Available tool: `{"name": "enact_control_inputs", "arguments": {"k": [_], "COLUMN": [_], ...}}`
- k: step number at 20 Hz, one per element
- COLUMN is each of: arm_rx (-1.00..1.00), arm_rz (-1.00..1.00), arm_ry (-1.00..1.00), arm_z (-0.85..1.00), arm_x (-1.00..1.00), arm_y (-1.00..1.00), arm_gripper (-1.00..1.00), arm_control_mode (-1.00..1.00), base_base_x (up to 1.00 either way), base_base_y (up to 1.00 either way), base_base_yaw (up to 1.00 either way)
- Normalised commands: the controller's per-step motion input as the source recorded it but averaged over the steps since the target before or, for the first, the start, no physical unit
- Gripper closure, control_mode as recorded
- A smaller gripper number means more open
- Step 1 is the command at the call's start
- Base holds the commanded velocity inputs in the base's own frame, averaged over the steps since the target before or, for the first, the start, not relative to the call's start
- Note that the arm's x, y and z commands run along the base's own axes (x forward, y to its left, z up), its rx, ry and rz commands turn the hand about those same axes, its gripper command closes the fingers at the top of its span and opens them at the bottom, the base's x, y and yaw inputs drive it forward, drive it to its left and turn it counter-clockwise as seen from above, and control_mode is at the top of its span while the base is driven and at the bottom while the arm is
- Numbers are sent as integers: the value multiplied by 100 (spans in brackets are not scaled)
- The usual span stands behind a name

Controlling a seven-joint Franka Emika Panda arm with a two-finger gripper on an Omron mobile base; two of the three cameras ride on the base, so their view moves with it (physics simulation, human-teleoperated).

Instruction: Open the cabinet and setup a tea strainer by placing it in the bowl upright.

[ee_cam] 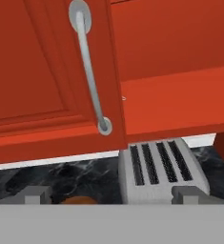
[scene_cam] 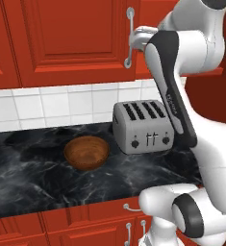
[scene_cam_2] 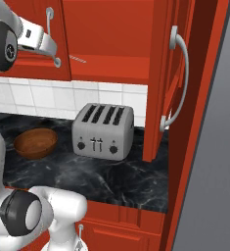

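The cabinet's left door (scene_cam: 71,38) is closed, while its right door (scene_cam_2: 160,83) stands swung out, baring the red shelf (scene_cam_2: 111,66). A thin grey sliver (scene_cam_2: 78,59) lies on that shelf at the left door's edge; I cannot tell whether it is the tea strainer. The brown wooden bowl (scene_cam: 87,152) sits empty on the black counter, left of the toaster. My gripper (scene_cam: 138,39) is open and holds nothing, right beside the left door's long silver handle (ee_cam: 89,71). In the hand view the gripper (ee_cam: 112,194) has its tips spread wide below that handle.
A silver four-slot toaster (scene_cam: 143,126) stands on the counter (scene_cam: 32,178) beneath the open half of the cabinet. The open door's handle (scene_cam_2: 179,78) juts out at the right. Low red cabinets (scene_cam: 85,226) run under the counter edge. My arm (scene_cam: 174,101) crosses above the toaster.
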Motion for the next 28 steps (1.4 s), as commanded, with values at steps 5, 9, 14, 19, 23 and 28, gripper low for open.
{"name": "enact_control_inputs", "arguments": {"k": [5,9,14,19,23,28], "arm_rx": [-15,-13,-1,0,0,0], "arm_rz": [0,0,0,0,0,0], "arm_ry": [0,0,-1,-10,-15,-16], "arm_z": [0,0,0,0,0,-1], "arm_x": [39,49,55,58,59,50], "arm_y": [0,4,10,10,6,15], "arm_gripper": [-100,-100,-100,-100,-100,-100], "arm_control_mode": [-100,-100,-100,-100,-100,-100], "base_base_x": [0,0,0,0,0,0], "base_base_y": [0,0,0,0,0,0], "base_base_yaw": [0,0,0,0,0,0]}}
